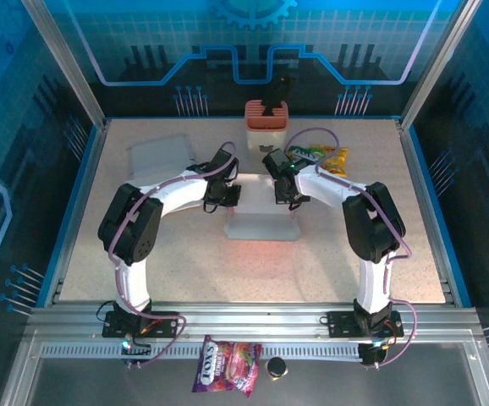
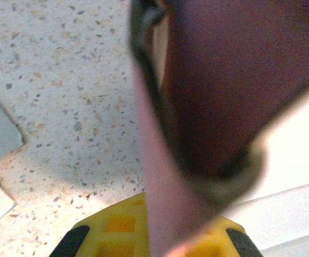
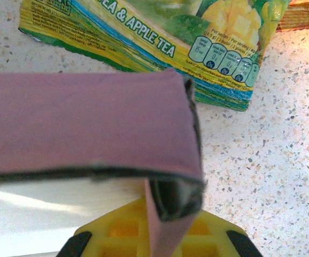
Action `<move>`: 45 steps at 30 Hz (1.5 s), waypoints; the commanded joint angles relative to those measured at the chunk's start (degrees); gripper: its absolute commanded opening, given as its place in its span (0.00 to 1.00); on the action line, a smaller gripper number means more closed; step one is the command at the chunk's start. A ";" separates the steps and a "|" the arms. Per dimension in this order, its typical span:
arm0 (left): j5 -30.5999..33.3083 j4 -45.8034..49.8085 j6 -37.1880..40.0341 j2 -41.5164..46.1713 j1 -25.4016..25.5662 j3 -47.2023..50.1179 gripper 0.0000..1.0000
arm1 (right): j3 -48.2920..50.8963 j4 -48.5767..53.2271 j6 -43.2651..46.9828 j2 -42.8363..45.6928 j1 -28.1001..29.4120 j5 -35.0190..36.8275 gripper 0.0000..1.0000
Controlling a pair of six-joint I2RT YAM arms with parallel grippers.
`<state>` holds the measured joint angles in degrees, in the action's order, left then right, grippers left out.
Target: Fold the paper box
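The paper box (image 1: 260,227) lies at mid-table, pale on top, with a side flap raised at each end. My left gripper (image 1: 228,201) is at its left end and my right gripper (image 1: 289,198) at its right end. In the left wrist view a pinkish flap (image 2: 160,203) runs down between the yellow jaws of the left gripper (image 2: 154,242), which is shut on it. In the right wrist view the box's pink wall (image 3: 90,123) runs from the left edge to a little past the middle of the frame, and a narrow flap drops into the right gripper (image 3: 162,240), shut on it.
A grey flat sheet (image 1: 160,154) lies at the back left. A red basket (image 1: 266,116) stands at the back centre. Green and yellow snack packets (image 1: 316,156) lie just behind the right gripper; the green tea packet (image 3: 144,37) is close to the box. A purple candy bag (image 1: 228,365) lies on the front rail.
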<state>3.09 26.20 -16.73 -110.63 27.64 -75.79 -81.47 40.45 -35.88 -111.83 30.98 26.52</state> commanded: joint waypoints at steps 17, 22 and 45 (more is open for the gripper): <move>-3.19 -2.47 -4.25 2.88 -1.08 -0.93 0.36 | -0.94 3.57 -0.25 -3.15 0.39 -2.49 0.00; -3.10 -0.93 -2.63 1.83 -1.59 -2.03 0.31 | -0.98 3.50 -0.16 -3.21 0.16 -2.84 0.00; 19.80 14.62 -14.99 -4.49 4.38 -7.72 0.00 | -1.26 3.18 -1.91 -3.76 0.39 -3.93 0.00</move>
<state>15.16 33.17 -27.05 -112.84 31.18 -82.06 -83.33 41.52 -36.45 -113.19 31.07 25.19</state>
